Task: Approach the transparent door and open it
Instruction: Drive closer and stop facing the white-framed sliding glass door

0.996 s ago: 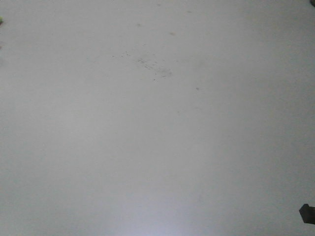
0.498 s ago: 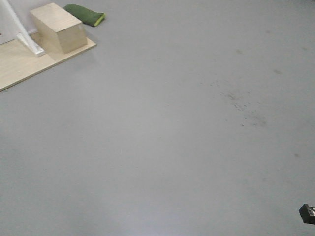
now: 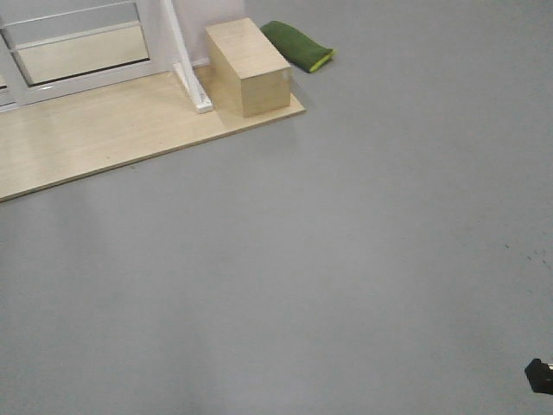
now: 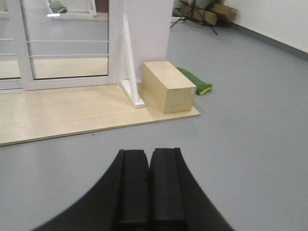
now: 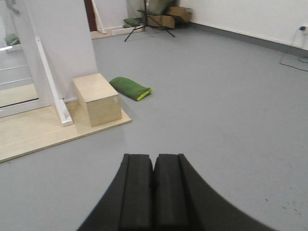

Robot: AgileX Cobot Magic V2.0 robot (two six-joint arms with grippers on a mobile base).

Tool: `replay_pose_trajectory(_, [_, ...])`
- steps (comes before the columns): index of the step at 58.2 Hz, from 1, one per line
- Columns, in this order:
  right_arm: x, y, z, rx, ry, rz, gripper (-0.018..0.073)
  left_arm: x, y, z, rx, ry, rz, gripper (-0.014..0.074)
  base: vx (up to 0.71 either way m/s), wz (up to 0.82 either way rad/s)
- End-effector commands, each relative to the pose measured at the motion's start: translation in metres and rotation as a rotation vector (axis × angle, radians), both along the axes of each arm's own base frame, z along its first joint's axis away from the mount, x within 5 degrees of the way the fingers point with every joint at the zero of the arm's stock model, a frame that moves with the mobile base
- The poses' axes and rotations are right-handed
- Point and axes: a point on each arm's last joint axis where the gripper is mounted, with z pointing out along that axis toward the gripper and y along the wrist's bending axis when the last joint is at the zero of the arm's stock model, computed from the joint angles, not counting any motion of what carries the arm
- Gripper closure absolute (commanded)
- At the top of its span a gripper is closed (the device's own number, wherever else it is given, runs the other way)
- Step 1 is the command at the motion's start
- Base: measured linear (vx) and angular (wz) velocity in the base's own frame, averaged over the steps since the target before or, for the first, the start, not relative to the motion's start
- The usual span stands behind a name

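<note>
In the front view we see only the foot of the transparent door [image 3: 82, 54] at the top left. It has clear glass in a white frame, and its bottom rail runs across a wooden board [image 3: 104, 143] that lies on the grey floor [image 3: 346, 259]. A white strut [image 3: 186, 73] leans at the door's right. Just beside the strut a wooden box [image 3: 251, 65] stands on the board, and a green cushion [image 3: 298, 43] lies behind the box.

From the left wrist we see the transparent door [image 4: 67, 29] facing us, well ahead and left of centre. It stands upright with its long axis vertical, and its top is cut off by the picture's edge. Two thin white bars cross the glass horizontally. The wooden box [image 4: 168, 86] sits to its right, past the white strut [image 4: 130, 62]. The left tool [image 4: 148, 159] hangs low in the foreground, its black fingers pressed together on nothing.

From the right wrist we catch a strip of the transparent door [image 5: 17, 94] at the far left edge, upright behind a white pillar [image 5: 62, 38]. We cannot tell more of it. The right tool [image 5: 154, 163] has its fingers together too, and it holds nothing.
</note>
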Motion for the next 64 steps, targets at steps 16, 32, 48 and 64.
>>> replay_pose_trajectory(16, [0.0012,0.0001,0.0035,-0.008,-0.076,0.003,0.0567,0.0024,0.0007,-0.0017,-0.001,-0.041,0.007,0.0602,0.64,0.52])
replay_pose_trajectory(32, [0.0012,0.0001,0.0035,-0.008,-0.076,0.003,0.0567,0.0024,0.0007,-0.0017,-0.001,-0.041,0.007,0.0602,0.64,0.44])
replay_pose_trajectory(48, [0.0012,0.0001,0.0035,-0.008,-0.076,0.003,0.0567,0.0024,0.0007,-0.0017,-0.001,-0.041,0.007,0.0602,0.64,0.32])
replay_pose_trajectory(64, [0.0012,0.0001,0.0035,-0.008,-0.076,0.003,0.0567,0.0024,0.0007,-0.0017,-0.001,-0.041,0.007,0.0602,0.63,0.13])
